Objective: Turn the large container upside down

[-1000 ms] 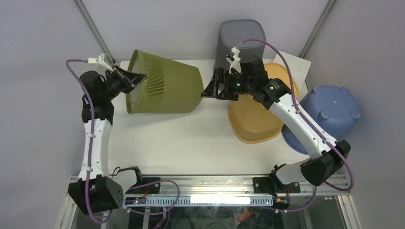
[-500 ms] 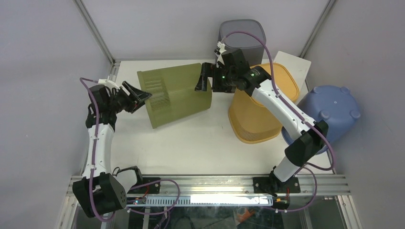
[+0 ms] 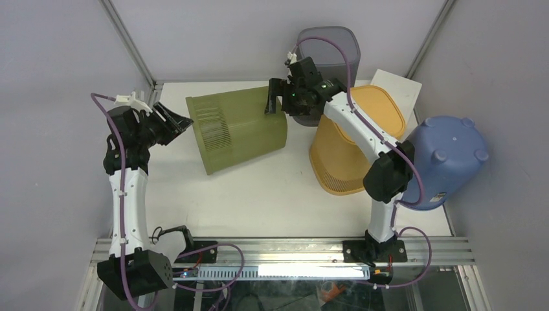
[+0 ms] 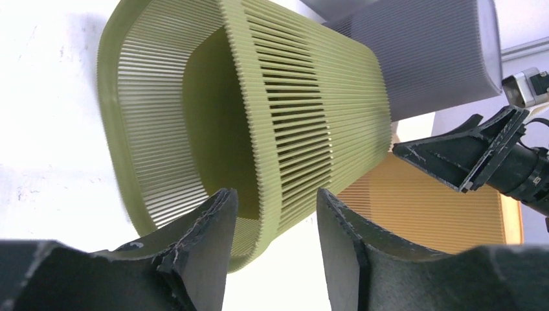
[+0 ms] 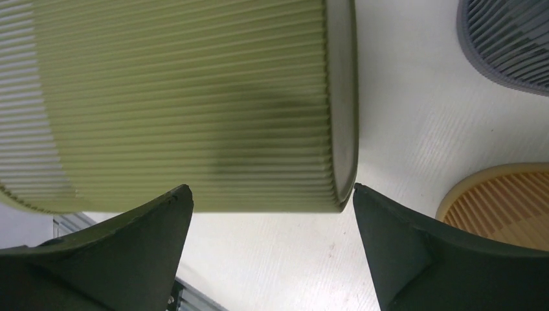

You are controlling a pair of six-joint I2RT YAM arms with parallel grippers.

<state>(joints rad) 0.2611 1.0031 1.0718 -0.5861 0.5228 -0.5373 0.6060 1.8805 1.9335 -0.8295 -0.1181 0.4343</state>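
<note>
Olive slatted basket (image 3: 243,129) lying sideways on table (image 3: 259,194); L end effector (image 3: 176,120) hovering beside it, fingers apart; R end effector (image 3: 274,103) gaping wide above.

The green basket (image 3: 239,126) is ribbed, matt plastic; the table (image 3: 259,194) looks smooth and matt
</note>
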